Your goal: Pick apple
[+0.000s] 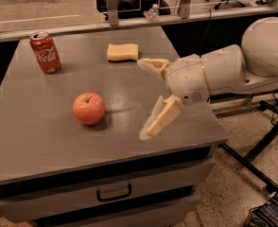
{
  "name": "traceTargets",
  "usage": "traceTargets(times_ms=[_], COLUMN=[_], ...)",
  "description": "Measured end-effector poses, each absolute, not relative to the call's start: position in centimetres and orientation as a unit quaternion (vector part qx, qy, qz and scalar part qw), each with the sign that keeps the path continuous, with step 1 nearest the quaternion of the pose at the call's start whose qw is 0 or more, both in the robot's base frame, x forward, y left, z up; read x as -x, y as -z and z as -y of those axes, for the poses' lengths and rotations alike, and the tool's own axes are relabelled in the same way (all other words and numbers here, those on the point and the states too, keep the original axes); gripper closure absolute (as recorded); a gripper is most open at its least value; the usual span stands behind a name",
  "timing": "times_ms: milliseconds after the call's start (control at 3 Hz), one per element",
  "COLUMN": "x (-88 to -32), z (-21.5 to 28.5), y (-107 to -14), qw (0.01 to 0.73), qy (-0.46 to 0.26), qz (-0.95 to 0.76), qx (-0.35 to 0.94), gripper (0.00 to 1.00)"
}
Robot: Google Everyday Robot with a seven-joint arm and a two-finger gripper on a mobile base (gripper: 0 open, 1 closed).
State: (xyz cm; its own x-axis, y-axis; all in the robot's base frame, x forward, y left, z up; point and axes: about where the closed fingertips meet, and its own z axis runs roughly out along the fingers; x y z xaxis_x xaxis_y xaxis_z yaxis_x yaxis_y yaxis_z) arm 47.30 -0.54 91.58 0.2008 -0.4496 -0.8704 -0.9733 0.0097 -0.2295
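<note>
The pinkish-red apple [89, 108] with a short dark stem sits on the grey table top [39, 131], left of centre. My gripper [143, 98] reaches in from the right on a white arm. It is open, with one cream finger [151, 65] toward the back and the other [160, 119] toward the front. The gripper is to the right of the apple, about an apple's width away, and does not touch it.
A red Coca-Cola can [45, 52] stands at the back left of the table. A yellow sponge [122, 52] lies at the back centre. A drawer handle [114, 193] shows below the front edge. Black stand legs [264, 145] are on the floor at right.
</note>
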Motion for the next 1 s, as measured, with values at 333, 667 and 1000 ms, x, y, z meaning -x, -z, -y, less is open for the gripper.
traceTargets(times_ms=[333,667,1000], x=[-48.5,-49.0,-49.5], z=[-2.1,-4.4,-6.8], y=[-89.8,-88.7,-87.9], qw=[0.438,0.433,0.420], qy=[-0.324,-0.344,-0.360], qz=[-0.554,-0.547,-0.540], qx=[0.629,0.629,0.635], gripper=[0.00,0.00,0.00])
